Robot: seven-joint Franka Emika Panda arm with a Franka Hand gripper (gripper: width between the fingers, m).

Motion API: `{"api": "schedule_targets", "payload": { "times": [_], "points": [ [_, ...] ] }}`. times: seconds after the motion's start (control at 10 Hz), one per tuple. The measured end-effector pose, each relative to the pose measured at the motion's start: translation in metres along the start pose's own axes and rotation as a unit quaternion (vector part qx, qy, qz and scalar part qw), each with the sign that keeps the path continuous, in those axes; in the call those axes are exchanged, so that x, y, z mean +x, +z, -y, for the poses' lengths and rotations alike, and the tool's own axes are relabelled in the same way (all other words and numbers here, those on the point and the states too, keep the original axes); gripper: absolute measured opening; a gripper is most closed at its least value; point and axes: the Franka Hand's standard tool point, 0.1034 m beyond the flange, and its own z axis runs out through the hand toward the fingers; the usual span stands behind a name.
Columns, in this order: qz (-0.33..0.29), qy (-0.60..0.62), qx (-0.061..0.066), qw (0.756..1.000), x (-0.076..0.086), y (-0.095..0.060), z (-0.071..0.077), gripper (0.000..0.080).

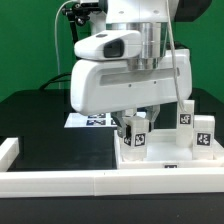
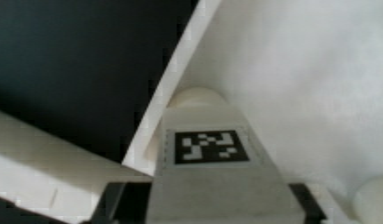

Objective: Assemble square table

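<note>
Exterior view: the Panda arm's gripper (image 1: 134,128) reaches down at the near corner of the square tabletop (image 1: 175,158), a white plastic slab lying flat on the black table (image 1: 45,130) against the white rail (image 1: 60,183) that edges the surface. A tagged white leg (image 1: 137,135) stands just under the wrist, at about five o'clock from the centre of the picture; the fingers show below the arm's bulk, closed on either side of the leg's top, so contact can be read here. Two more tagged legs (image 1: 186,116) stand upright on the slab at about three o'clock, close together. The marker board (image 1: 92,120) lies flat behind the arm, partly hidden.

Wrist view: the leg (image 2: 209,140) runs up the middle of the picture, its tag facing the camera, with the dark fingers (image 2: 131,203) bracketing it at six o'clock. The jaws stand narrow, drawn in against the leg's two sides, which reads as a grip on the leg. Beneath lies the tabletop (image 2: 321,90), its edge running diagonally against the black table (image 2: 72,60).

Judging by looks, the leg is light, rigid plastic, smooth and likely a little slippery; a firm squeeze across its flat sides, near the middle, should keep it from twisting. The slab looks stiff and heavier, better pushed than lifted
</note>
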Motion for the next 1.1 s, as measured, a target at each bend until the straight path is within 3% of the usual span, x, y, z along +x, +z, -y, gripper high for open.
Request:
{"api": "schedule_targets", "payload": {
  "times": [0.3,0.5,1.0,1.1],
  "points": [
    [-0.004,0.136,0.010,0.991,-0.0007,0.0003,-0.0014,0.0289],
    [-0.012,0.221,0.010,0.975,0.0011,0.0005,-0.0012,0.0289],
    [-0.027,0.420,0.014,0.907,0.0024,0.0004,-0.0020,0.0290],
    [-0.027,0.469,0.016,0.883,0.0021,0.0005,-0.0023,0.0290]
  ]
}}
